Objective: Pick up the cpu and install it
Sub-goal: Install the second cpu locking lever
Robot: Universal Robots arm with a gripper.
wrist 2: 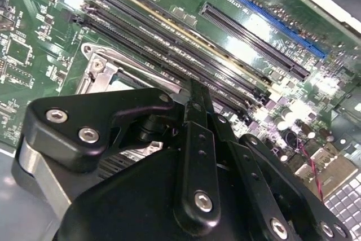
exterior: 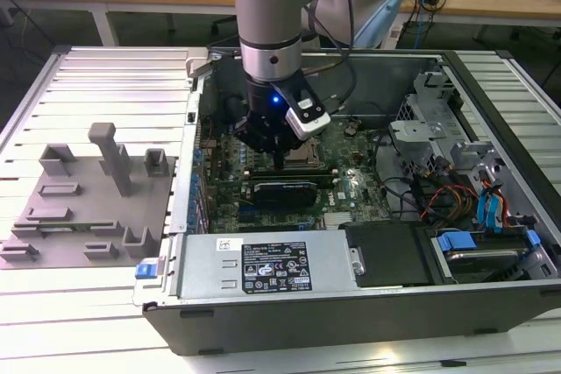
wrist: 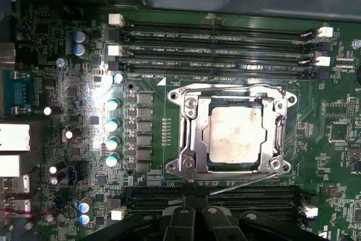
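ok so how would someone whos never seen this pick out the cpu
Look inside the open computer case, on the green motherboard, just beside the long black memory slots. There a metal socket frame surrounds the cpu. It is the one flat, pale silver square there, plain and smooth among dark slots and small parts.

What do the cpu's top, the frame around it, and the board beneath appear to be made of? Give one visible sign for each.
cpu: looks like pale matte metal, dull silver with cloudy smudges.
Socket frame: probably bare polished steel, with bright reflections and screw heads.
Motherboard: likely lacquered green circuit laminate, glossy with fine traces.
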